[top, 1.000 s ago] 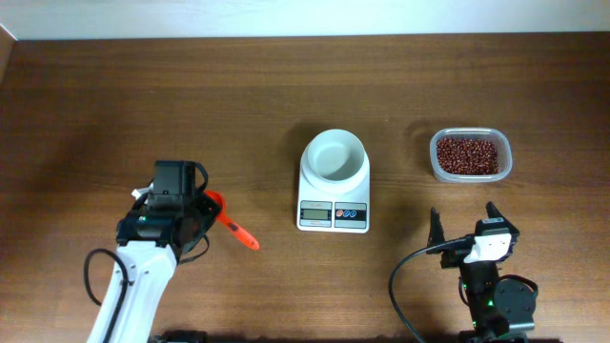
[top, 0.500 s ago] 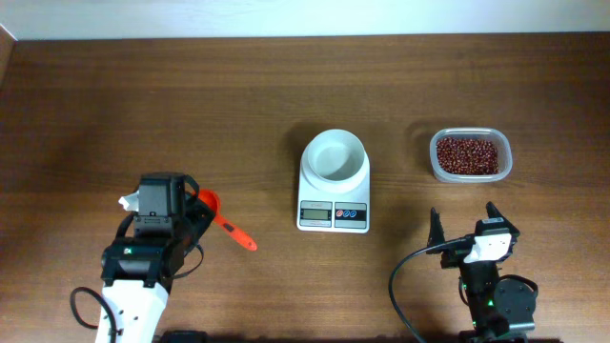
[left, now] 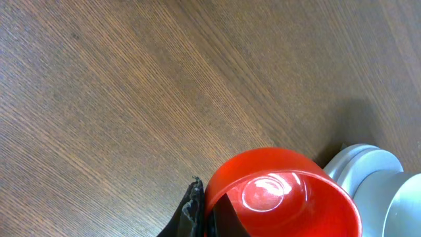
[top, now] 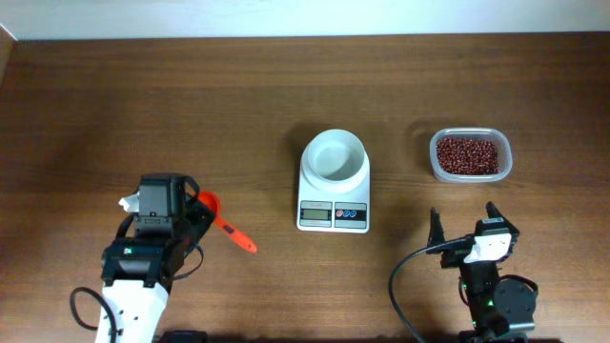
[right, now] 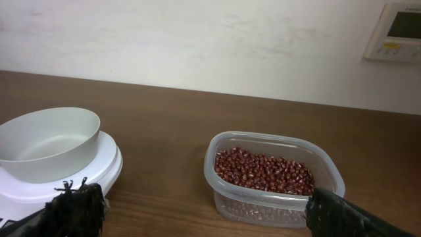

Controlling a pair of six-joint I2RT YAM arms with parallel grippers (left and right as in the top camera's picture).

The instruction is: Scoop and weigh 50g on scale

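The white scale (top: 334,214) stands mid-table with a round white bowl (top: 335,157) on its platform. In the right wrist view the scale (right: 99,176) and the bowl (right: 49,141) are at the left. A red scoop (top: 221,217) lies left of the scale, its handle pointing toward the near right. My left gripper (top: 193,205) is shut on the rim of the scoop's cup (left: 283,194), one dark finger (left: 192,209) outside the rim. My right gripper (top: 467,221) stands open near the front edge, short of the clear tub of red beans (top: 469,154), with nothing between its fingers.
The tub of beans (right: 273,172) sits between my right fingers (right: 75,209) in the wrist view, well ahead of them. A pale wall with a control panel (right: 398,29) rises behind the table. A black cable (top: 405,276) loops beside the right arm.
In the first half second the left arm swung left and back toward the near edge, dragging the scoop's cup slightly left. Since then nothing has moved. The right arm stayed still.
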